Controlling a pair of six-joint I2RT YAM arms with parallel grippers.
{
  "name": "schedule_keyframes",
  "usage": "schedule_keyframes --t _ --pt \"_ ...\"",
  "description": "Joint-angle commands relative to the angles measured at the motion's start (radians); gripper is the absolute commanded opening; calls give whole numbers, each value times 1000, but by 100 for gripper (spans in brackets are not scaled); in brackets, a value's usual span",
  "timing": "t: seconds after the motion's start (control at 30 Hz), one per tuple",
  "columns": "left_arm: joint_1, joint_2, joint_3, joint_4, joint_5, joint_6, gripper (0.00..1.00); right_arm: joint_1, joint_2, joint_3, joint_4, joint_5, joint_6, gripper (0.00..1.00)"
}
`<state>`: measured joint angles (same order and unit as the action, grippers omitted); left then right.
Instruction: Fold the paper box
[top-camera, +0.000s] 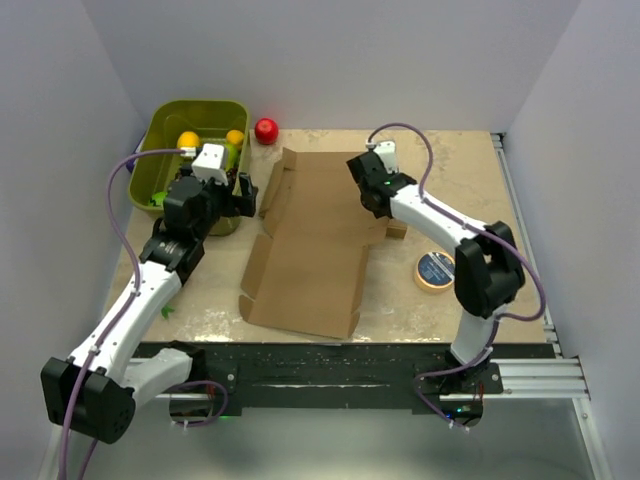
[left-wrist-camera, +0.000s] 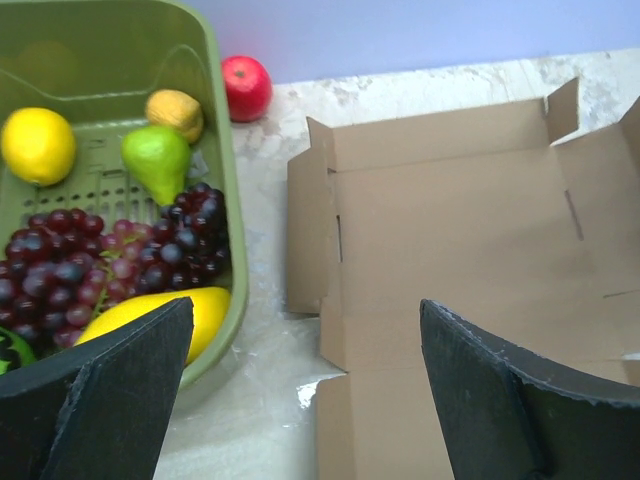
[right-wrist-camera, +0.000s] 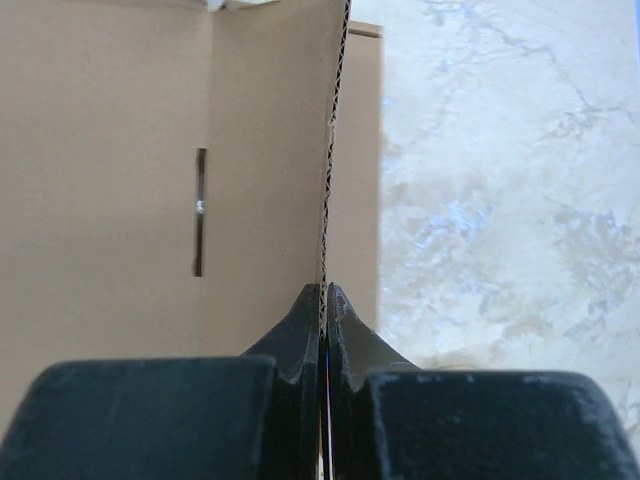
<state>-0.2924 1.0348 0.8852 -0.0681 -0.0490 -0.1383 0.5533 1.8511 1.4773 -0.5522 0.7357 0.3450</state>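
Brown corrugated cardboard, one paper box lies unfolded mid-counter, its long axis running from the near edge toward the far wall, the far end leaning slightly right. It is plain, with crease lines, a narrow slot and small flaps along both sides. The right gripper is pressed together on the thin edge of a right-side flap that stands up. The left gripper hangs spread wide to the left of the sheet, beside one green fruit basket. One red apple and one tape roll sit apart.
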Motion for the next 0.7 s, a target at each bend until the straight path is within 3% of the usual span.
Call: schedule_keyframes --t 0.0,0.4,0.67 --pt "-21 53 18 37 96 -12 99 -12 -174 -86 63 -94 -35 0" --pt "-33 169 27 88 268 -63 99 -13 -578 -282 113 -340 -21 0" --pt "-33 217 58 31 210 -69 99 -12 -746 -282 84 -372 -21 0"
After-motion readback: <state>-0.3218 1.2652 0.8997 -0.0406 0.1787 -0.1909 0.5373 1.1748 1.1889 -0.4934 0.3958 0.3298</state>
